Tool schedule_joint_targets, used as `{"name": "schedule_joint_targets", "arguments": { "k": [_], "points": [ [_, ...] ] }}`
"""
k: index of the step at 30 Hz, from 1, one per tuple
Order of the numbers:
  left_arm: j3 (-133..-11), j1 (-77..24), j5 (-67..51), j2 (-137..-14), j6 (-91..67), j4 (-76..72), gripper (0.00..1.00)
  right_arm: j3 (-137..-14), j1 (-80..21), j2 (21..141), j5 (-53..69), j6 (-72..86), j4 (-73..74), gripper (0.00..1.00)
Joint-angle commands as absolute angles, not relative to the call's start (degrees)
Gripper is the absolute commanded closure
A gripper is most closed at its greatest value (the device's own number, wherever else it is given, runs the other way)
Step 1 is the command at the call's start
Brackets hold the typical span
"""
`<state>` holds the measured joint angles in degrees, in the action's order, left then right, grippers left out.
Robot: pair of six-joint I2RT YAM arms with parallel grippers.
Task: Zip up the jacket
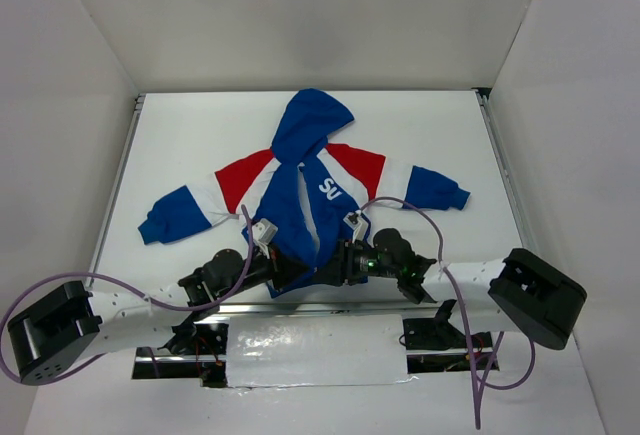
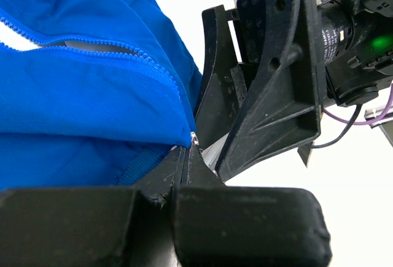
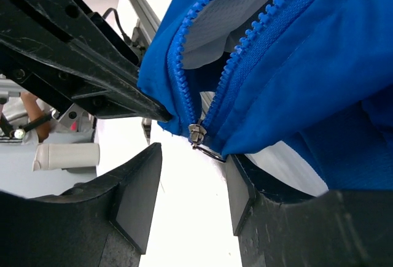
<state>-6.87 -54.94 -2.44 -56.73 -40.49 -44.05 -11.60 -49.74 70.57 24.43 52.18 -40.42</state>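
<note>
Jacket hem (image 3: 270, 126) between left gripper (image 2: 187, 159) and right gripper (image 3: 190, 190)

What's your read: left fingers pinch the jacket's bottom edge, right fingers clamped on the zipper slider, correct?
No. Right wrist view: the right fingers stand open, the zipper slider between them ungripped. The left fingers do pinch the jacket at its bottom edge.

White tabletop (image 1: 430, 135), white enclosure walls (image 1: 300, 15) on three sides, metal rail (image 1: 117, 185) along the tabletop's left edge
</note>
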Motion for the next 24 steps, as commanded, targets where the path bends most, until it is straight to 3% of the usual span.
{"name": "schedule_joint_targets", "arguments": {
  "k": [1, 13, 24],
  "points": [
    [-9.05, -55.19, -2.73, -56.87, -39.2, -47.9, 1.0, -12.83, -50.45, 71.63, 25.84, 52.21, -45.79, 0.47],
    [-9.23, -55.11, -1.76, -55.98, -38.76, -46.58, 1.0, -11.95, -52.29, 72.33, 25.75, 54.31, -47.2, 0.62],
    [-9.05, -55.11, -1.23, -55.72, -38.5, -46.06, 1.0, -11.87, -53.7, 70.4, 21.98, 56.51, -42.81, 0.66]
  ]
}}
